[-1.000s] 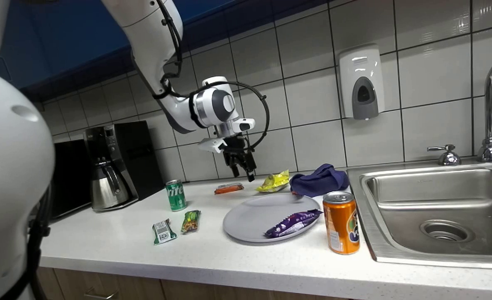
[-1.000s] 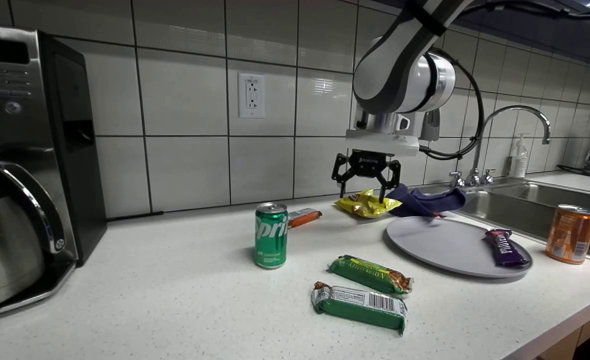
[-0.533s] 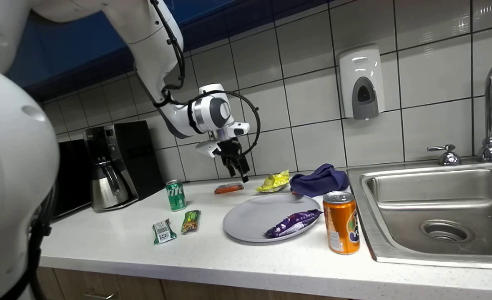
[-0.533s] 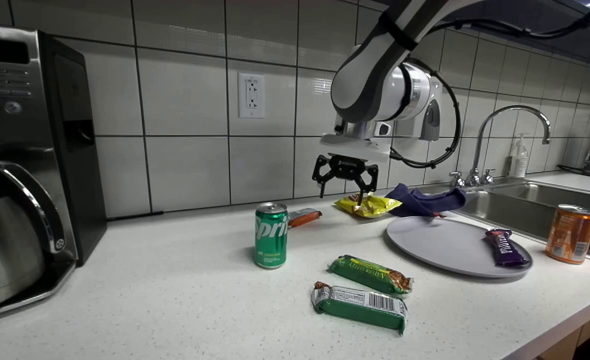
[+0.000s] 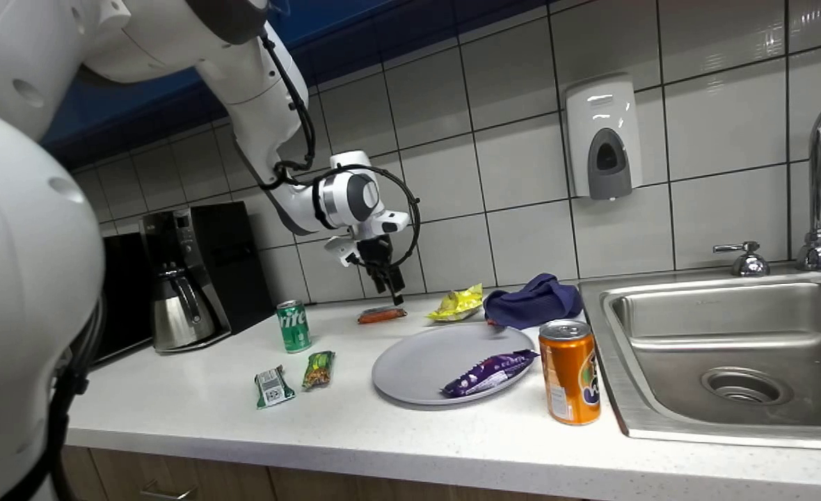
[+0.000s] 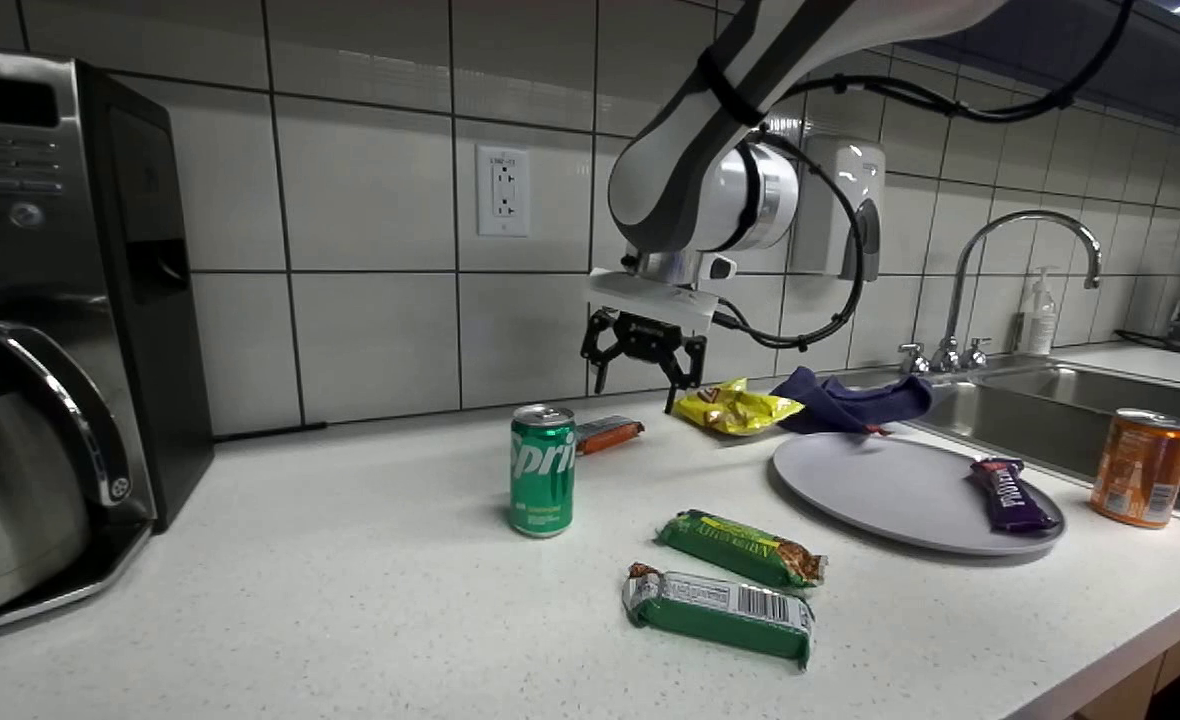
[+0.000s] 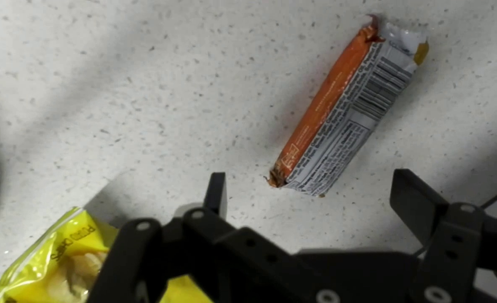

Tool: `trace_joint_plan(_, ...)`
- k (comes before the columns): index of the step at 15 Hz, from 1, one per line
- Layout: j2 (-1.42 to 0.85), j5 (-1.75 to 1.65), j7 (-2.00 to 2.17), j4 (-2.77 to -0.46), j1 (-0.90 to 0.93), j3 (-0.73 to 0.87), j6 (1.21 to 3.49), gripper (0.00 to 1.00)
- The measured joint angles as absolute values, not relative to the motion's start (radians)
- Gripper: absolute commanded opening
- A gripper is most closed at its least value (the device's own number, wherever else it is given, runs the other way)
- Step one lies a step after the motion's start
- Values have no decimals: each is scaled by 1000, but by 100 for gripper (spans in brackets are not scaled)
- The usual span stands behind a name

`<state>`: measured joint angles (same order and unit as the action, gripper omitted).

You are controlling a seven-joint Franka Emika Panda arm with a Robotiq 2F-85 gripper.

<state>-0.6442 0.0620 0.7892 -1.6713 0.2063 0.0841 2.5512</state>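
From afar I hover my gripper, jaws spread wide and released, above the pale surface by a tiled wall, close to an orange-and-silver snack bar lying flat, its barcode facing up. In my wrist view, one end of the snack bar shows between the fingertips. In both exterior views, the snack bar lies between an upright green can and a yellow chip bag. Nearby, a gray plate carries a purple-wrapped bar toward its edge, with an orange can standing just beside the plate
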Motion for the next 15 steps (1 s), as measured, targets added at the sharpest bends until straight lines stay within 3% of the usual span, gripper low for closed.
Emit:
trace_joint_plan(8, -732, 103, 833, -1494, 210, 55, 2371, 100)
trace_joint_plan(15, -824, 106, 866, -1395, 210, 46, 2345, 100)
